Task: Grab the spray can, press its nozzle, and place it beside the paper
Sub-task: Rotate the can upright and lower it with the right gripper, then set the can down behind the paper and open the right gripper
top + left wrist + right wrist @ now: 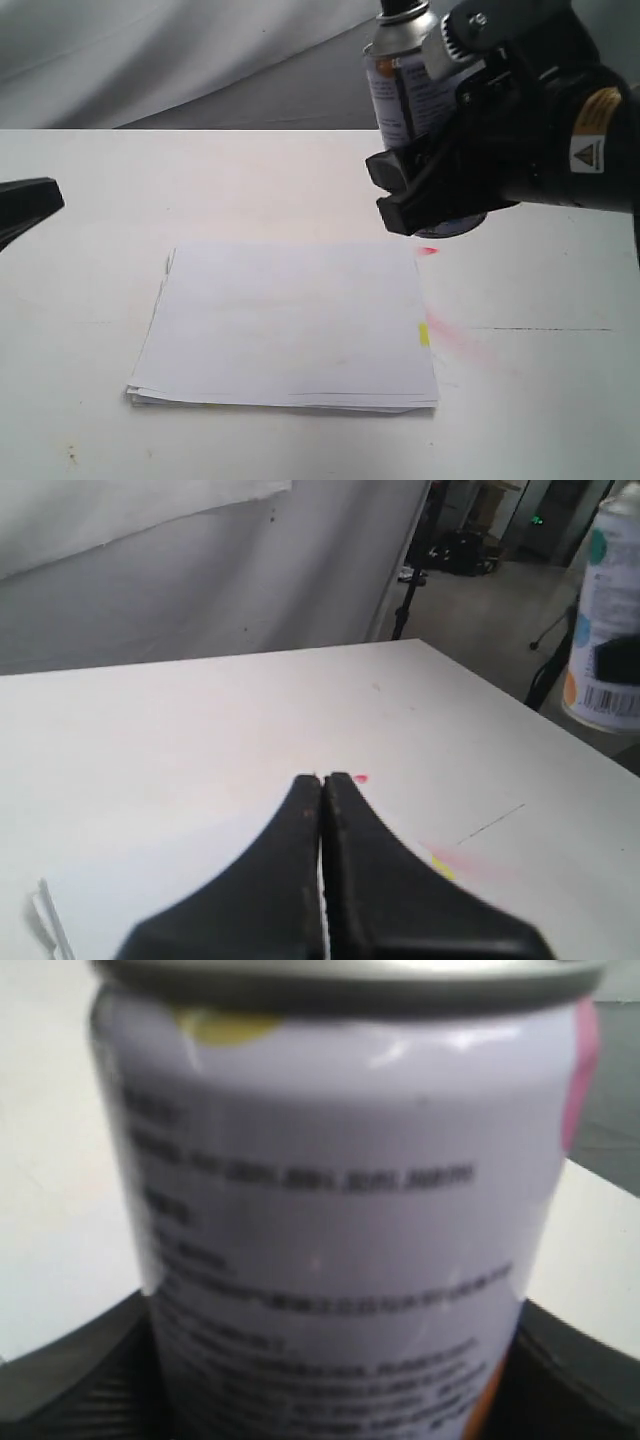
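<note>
The spray can is upright and held off the table, above the paper's far right corner. My right gripper is shut on its lower body, and the can's top runs out of the exterior view, so the nozzle cannot be made out. The printed label fills the right wrist view, where the can sits between the black fingers. The paper, a white stack with a yellow mark on its right edge, lies mid-table. My left gripper is shut and empty to the left of the paper; the can shows far off at the frame's side.
A small red spot and a pink smear mark the white table just right of the paper. A thin dark line crosses the table further right. Grey cloth hangs behind the table.
</note>
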Motion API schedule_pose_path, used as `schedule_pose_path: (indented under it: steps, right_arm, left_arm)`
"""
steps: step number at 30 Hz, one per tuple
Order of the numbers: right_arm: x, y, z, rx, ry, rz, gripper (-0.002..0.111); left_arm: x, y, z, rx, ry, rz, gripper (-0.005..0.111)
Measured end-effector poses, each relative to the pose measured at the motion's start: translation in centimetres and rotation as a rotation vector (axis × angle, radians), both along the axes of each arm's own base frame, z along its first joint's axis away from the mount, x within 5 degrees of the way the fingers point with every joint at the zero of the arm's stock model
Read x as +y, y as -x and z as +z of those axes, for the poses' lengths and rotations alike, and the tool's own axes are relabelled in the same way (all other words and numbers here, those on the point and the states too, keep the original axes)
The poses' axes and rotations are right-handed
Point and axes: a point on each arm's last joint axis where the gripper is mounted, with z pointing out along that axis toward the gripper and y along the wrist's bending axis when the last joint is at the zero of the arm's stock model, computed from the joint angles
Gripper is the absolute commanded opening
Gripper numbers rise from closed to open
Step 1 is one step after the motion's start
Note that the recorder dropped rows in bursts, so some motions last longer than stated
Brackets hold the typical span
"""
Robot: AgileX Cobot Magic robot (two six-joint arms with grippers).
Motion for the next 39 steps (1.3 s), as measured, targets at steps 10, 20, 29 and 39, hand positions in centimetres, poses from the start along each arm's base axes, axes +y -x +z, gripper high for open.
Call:
schedule_pose_path:
  steps: [10,20,29,39]
  right_arm:
    - [3.1,-3.4,-2.3,-0.049,-0.217,0.005,0.0]
    - [2.9,-10.3,-8.4,-0.263,-0.315,-0.039,0.0]
    - [1.1,-14.6,-15.6,-0.265,-0.294,-0.117,0.0]
    - [2.8,-19.8,-18.3,-0.299,-0.304,-0.125,0.0]
  left_arm:
    - [0.0,0.6,-1.6,0.038,-0.022,0.028,0.0]
    - [0.0,0.6,-1.7,0.039,-0.016,0.032,0.0]
    - [0.0,0.6,-1.7,0.039,-0.016,0.032,0.0]
    - [0.2,0.5,-1.8,0.049,-0.035,0.059,0.0]
